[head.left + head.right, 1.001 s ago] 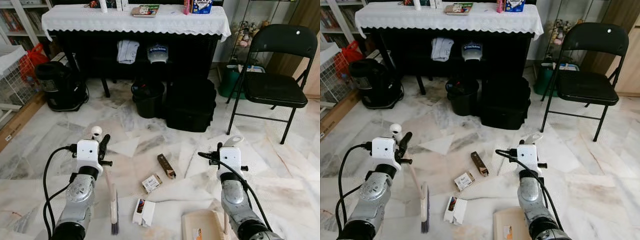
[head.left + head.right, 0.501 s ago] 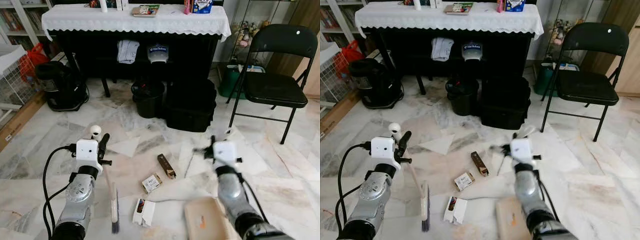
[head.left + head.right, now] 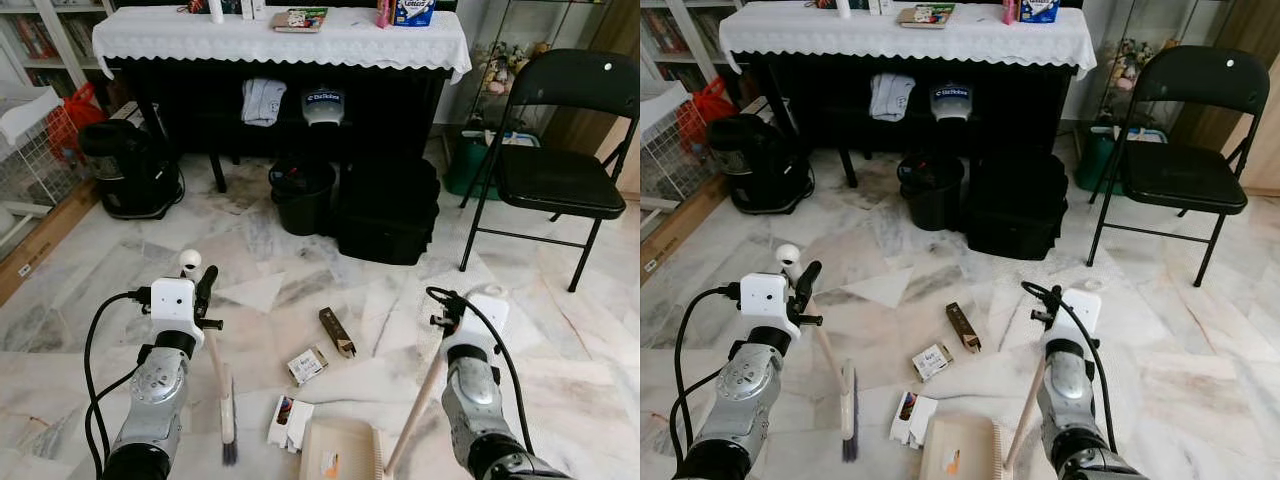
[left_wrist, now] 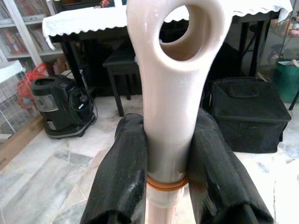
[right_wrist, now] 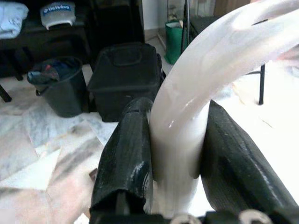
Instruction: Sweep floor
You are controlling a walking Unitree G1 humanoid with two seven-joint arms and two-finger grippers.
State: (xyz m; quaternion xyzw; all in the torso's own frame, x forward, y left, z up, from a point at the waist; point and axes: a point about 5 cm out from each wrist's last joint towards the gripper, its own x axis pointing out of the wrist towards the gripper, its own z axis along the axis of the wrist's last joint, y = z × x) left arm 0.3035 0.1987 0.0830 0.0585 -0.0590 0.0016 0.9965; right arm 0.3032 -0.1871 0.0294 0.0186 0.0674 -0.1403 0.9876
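Marble floor (image 3: pixel 560 340), black folding chair (image 3: pixel 560 170), cloth-covered table (image 3: pixel 280 40).

A white and grey veined marble tile floor (image 3: pixel 560 340) is carrying everything here. A small brown oblong box (image 3: pixel 335 331) is lying near its middle, with a small white printed carton (image 3: pixel 306 365) just beside it and a flattened white package (image 3: pixel 289 423) lying nearer the robot. A beige plastic dustpan (image 3: pixel 335 452) is resting next to that package. A black bucket (image 3: pixel 301 196), a black soft case (image 3: pixel 386 210), a black vacuum cleaner (image 3: pixel 125 168) and a black folding chair (image 3: pixel 556 175) are standing farther back.
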